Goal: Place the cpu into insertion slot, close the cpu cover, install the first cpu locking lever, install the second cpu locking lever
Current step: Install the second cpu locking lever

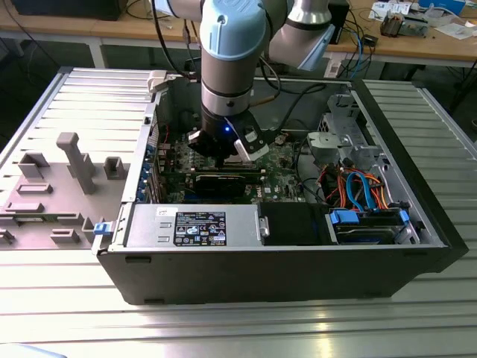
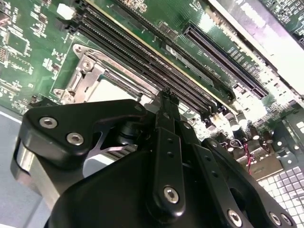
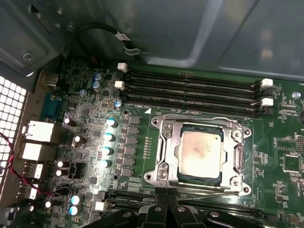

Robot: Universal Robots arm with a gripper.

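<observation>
Silver and square, the cpu (image 3: 199,152) lies flat inside the insertion slot (image 3: 166,176) on the green motherboard (image 3: 137,156). Its metal top is pale grey with a dull, cloudy patch in the middle. The cpu cover (image 3: 175,142) is down around it: a thin shiny frame with a big window, so the chip shows through. Small round screws sit at the corners of the frame.

Just beside the slot, on its far side in the first wrist view, run long black memory slots (image 3: 190,90) with white clips at their ends. Little round capacitors (image 3: 108,137) stand in a row near the slot's other side.

The gripper (image 3: 166,202) is low over the board, right at the edge of the slot. Its two black fingers (image 2: 168,123) are pressed close together and hold nothing. In the second wrist view a corner of the cpu cover (image 2: 88,78) peeks out behind the gripper.

In the exterior view, the arm (image 1: 231,67) reaches down into the open computer case (image 1: 261,268), with the gripper (image 1: 223,153) deep inside over the motherboard (image 1: 279,164).
</observation>
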